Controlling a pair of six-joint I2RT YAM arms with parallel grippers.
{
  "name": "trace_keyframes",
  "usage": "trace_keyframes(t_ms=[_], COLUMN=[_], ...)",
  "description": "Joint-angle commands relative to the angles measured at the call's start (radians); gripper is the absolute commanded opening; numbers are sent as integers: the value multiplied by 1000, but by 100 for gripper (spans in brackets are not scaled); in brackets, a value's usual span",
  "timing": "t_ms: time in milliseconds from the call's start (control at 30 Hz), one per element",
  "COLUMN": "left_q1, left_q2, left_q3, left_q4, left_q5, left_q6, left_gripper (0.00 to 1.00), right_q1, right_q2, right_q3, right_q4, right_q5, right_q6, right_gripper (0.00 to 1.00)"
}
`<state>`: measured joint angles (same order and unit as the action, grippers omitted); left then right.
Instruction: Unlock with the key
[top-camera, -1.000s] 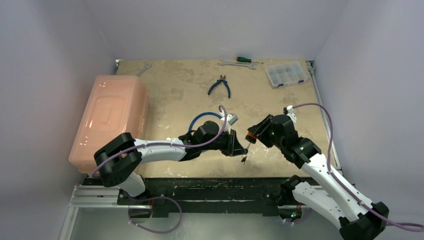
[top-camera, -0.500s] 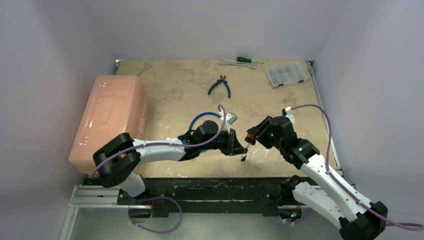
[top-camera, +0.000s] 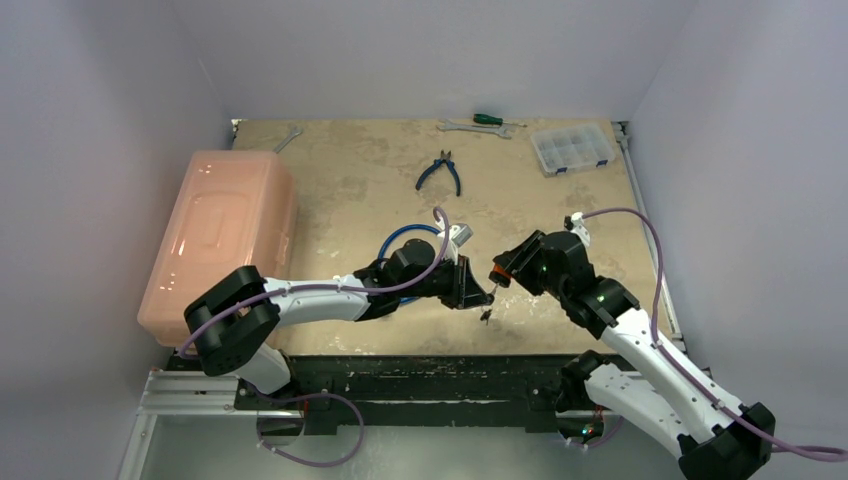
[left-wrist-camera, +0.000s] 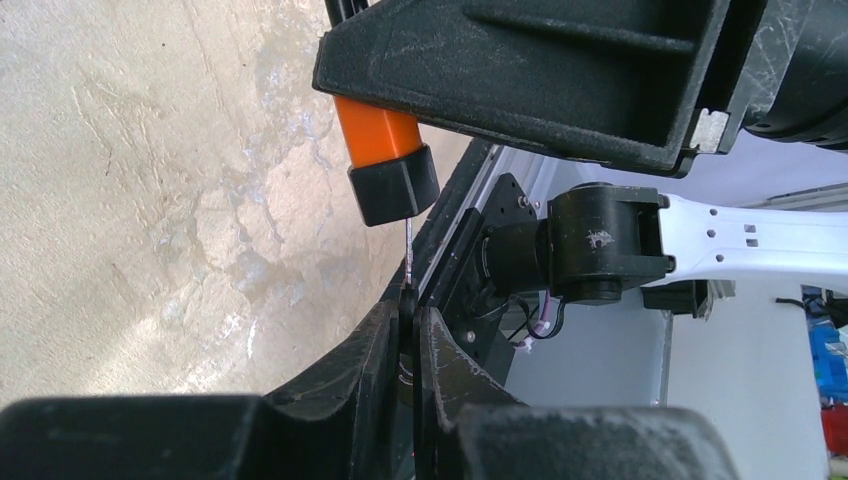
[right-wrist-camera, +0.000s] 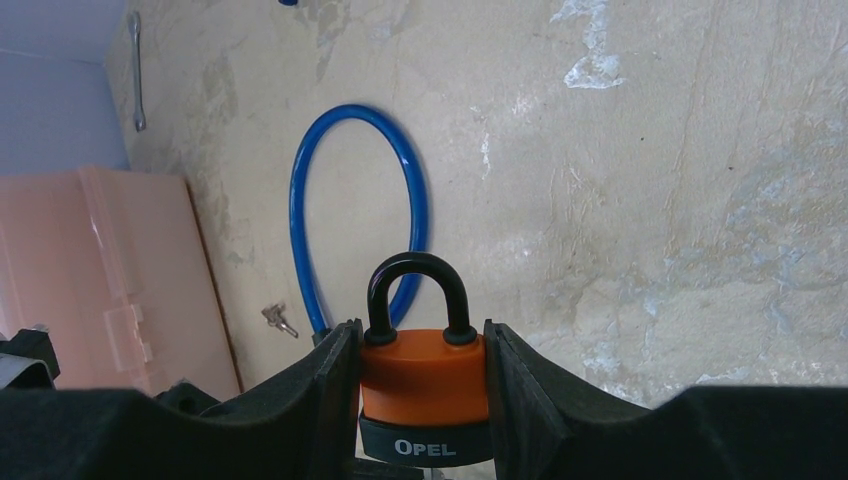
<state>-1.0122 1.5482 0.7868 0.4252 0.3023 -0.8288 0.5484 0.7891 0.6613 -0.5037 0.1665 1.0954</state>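
Observe: your left gripper (left-wrist-camera: 410, 335) pinches the key (left-wrist-camera: 408, 255), nearly closed; its blade meets the padlock (right-wrist-camera: 424, 385) base. Your right gripper (right-wrist-camera: 420, 340) clamps the padlock, half-wide. Scuffed beige table (top-camera: 350, 190); pale walls (top-camera: 420, 50).

The padlock (right-wrist-camera: 424, 385) (orange body, black base band lettered OPEL, black shackle closed) sits low centre of the right wrist view, clamped by the right gripper (right-wrist-camera: 420, 332). The key (left-wrist-camera: 407, 260), a thin blade seen edge-on, stands lower centre of the left wrist view, pinched by the left gripper (left-wrist-camera: 410, 314), its tip meeting the padlock's base.
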Motion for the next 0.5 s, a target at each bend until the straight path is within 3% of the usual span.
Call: trace_keyframes(t_ms=[0, 467], left_q1=[17, 23], left_q2=[-36, -26], left_q3=[-15, -2], left_q4=[45, 61], left_q5=[-29, -29], left_q6=[-17, -34], left_gripper=[0, 0], right_q1=[0, 1], right_q2=[-26, -22], right_q3=[4, -19], right_q4=[41, 72], right_q5=[-7, -28], right_q6=[-8, -14], right_gripper=[0, 0])
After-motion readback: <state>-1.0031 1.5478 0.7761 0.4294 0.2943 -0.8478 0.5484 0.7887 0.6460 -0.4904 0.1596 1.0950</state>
